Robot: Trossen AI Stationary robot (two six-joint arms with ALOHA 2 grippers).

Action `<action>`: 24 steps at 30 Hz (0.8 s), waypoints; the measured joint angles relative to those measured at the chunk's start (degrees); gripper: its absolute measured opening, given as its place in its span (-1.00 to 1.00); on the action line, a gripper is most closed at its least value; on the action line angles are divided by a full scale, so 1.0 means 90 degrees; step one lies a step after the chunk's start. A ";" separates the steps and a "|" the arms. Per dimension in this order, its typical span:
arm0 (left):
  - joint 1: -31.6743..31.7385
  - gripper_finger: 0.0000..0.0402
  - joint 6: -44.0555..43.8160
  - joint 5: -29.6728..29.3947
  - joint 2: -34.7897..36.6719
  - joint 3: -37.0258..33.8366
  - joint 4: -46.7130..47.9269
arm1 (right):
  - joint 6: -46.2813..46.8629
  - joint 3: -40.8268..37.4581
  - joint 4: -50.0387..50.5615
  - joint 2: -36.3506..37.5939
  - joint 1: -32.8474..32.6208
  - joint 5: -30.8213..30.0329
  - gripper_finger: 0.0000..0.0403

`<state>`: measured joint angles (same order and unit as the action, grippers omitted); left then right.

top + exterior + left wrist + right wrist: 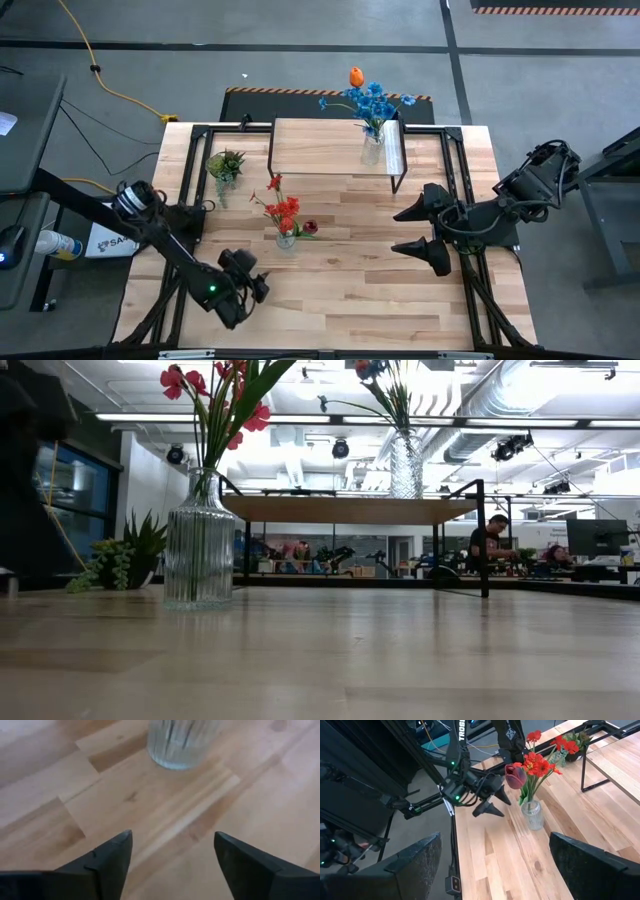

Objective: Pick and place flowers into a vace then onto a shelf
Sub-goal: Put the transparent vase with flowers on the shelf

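A ribbed glass vase (286, 240) stands on the tabletop holding red flowers (284, 208) and a dark pink bud (515, 776). A second glass vase (372, 150) with blue flowers (373, 102) and an orange tulip (356, 76) stands on the low wooden shelf (320, 146) at the table's far side. My left gripper (262, 284) is open, low over the table near and left of the red-flower vase, whose base (179, 744) shows ahead of its fingers (172, 855). My right gripper (396, 231) is open, right of that vase, facing it (495, 855).
A small green spiky potted plant (225, 165) sits left of the shelf. The shelf's black legs (397, 183) stand on the table, and black frame rails (190, 170) run along the table's sides. Bare wood (350, 290) lies between the grippers and the near edge.
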<state>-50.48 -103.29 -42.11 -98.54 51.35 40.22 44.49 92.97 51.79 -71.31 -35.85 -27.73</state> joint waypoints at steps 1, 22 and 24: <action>0.0063 0.59 0.0002 -0.0010 0.0000 -0.0018 -0.0023 | 0.0000 0.0000 0.0000 0.0000 0.0000 0.0000 0.78; 0.0568 0.76 0.0168 0.0425 -0.0005 -0.0123 -0.0460 | -0.0004 0.0000 0.0006 0.0000 0.0000 0.0001 0.78; 0.0568 0.79 0.0175 0.0338 -0.0005 -0.0123 -0.0493 | -0.0005 0.0000 0.0007 0.0000 0.0000 0.0000 0.78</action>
<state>-45.36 -101.71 -39.07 -98.59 50.24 35.79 44.45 92.97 51.86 -71.31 -35.86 -27.73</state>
